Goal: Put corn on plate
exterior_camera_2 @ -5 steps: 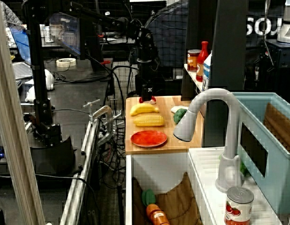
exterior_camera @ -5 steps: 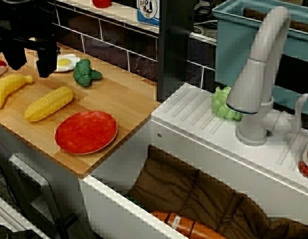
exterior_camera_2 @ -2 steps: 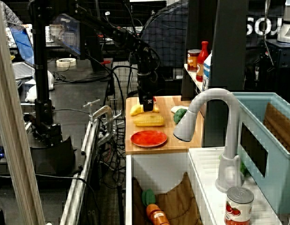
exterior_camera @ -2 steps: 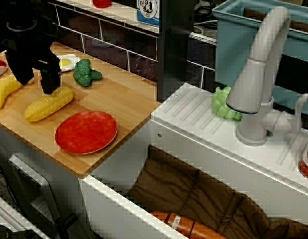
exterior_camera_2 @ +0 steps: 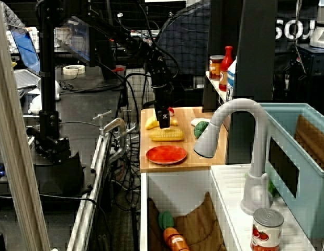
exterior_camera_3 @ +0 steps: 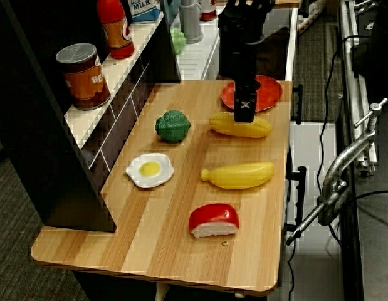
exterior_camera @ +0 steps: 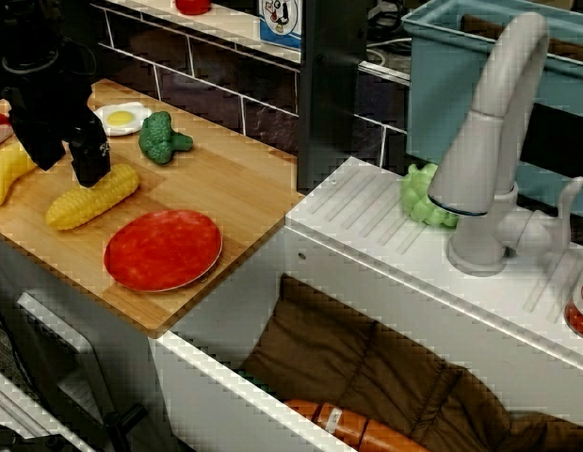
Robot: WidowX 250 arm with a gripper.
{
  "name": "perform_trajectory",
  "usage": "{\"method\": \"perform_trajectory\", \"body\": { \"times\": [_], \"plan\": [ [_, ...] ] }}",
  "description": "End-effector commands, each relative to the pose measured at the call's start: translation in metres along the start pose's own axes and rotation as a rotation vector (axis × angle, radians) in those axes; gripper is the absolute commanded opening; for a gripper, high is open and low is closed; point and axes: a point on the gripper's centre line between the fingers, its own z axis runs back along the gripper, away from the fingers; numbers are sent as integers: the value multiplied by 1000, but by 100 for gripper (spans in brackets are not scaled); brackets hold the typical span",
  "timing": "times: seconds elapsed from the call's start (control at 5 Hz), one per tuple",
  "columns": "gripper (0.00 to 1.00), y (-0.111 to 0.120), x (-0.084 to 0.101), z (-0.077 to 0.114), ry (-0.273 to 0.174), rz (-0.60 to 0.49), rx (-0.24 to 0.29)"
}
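From the sink side, the black gripper (exterior_camera: 57, 160) is dropping toward the bumpy yellow plastic corn cob (exterior_camera: 91, 196), jaws spread above it, beside the flat red plate (exterior_camera: 163, 250). Opposite view: corn (exterior_camera_3: 240, 125) untouched on wood; grasp next.

gripper (exterior_camera_2: 163, 121) coming down over corn (exterior_camera_2: 166, 134), jaws' state unclear | banana (exterior_camera_2: 151, 123) behind | plate (exterior_camera_2: 166, 154) in front, bare | all on worktop (exterior_camera_2: 188, 159)
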Motion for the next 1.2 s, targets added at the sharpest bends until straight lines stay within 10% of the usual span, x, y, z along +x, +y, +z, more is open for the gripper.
{"method": "perform_trajectory", "body": {
  "times": [0.0,0.6,1.0],
  "plan": [
    [100,7,-8,6,-62,34,-38],
    [100,-13,-2,-5,-45,35,-43],
    [100,-12,14,-13,-4,-238,-70]
  ]
}}
